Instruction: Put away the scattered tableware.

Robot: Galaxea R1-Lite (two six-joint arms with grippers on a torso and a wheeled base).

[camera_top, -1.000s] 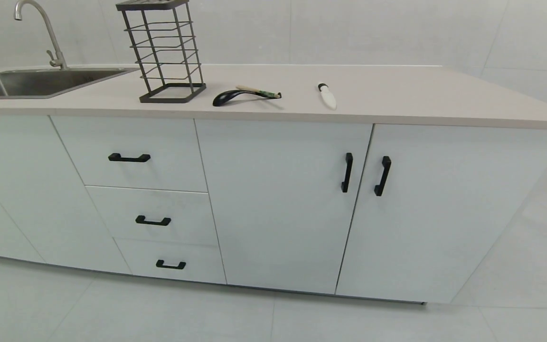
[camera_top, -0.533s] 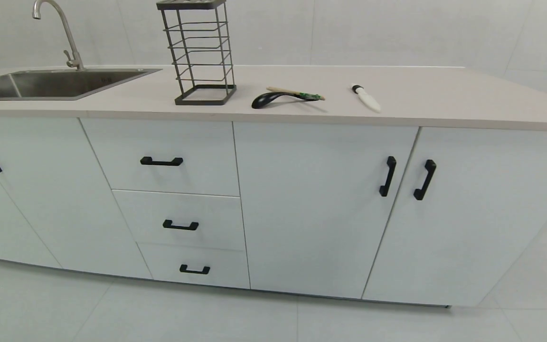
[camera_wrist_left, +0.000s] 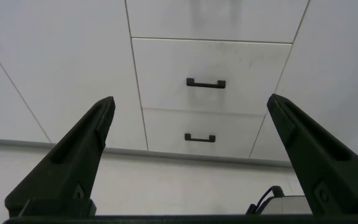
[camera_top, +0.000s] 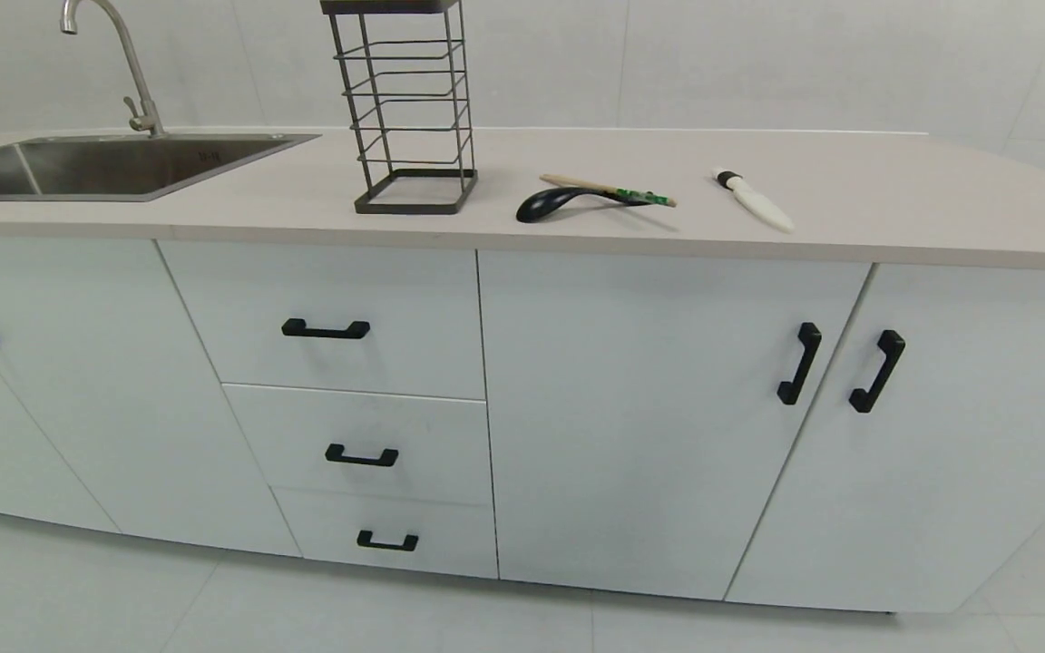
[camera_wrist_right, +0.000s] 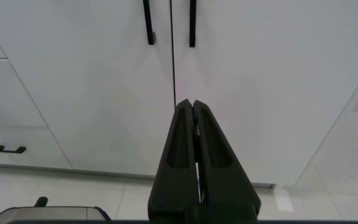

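On the countertop (camera_top: 849, 181) lie a black spoon (camera_top: 551, 201), a wooden chopstick with a green end (camera_top: 609, 190) resting across the spoon's handle, and a white knife with a black collar (camera_top: 756, 201). A black wire rack (camera_top: 406, 104) stands upright to the left of them. My left gripper (camera_wrist_left: 190, 102) is open, low down and facing the lower drawers (camera_wrist_left: 211, 76). My right gripper (camera_wrist_right: 193, 104) is shut with nothing in it, facing the double cabinet doors (camera_wrist_right: 173, 50).
A steel sink (camera_top: 114, 163) with a curved faucet (camera_top: 110, 45) sits at the counter's left end. Below are three drawers with black handles (camera_top: 326, 328) and cabinet doors with vertical handles (camera_top: 798, 363). Pale tiled floor (camera_top: 395, 617) lies in front.
The head view has shifted, so the counter and cabinets now appear further right and slightly lower and closer. The tableware lies as before on the counter.
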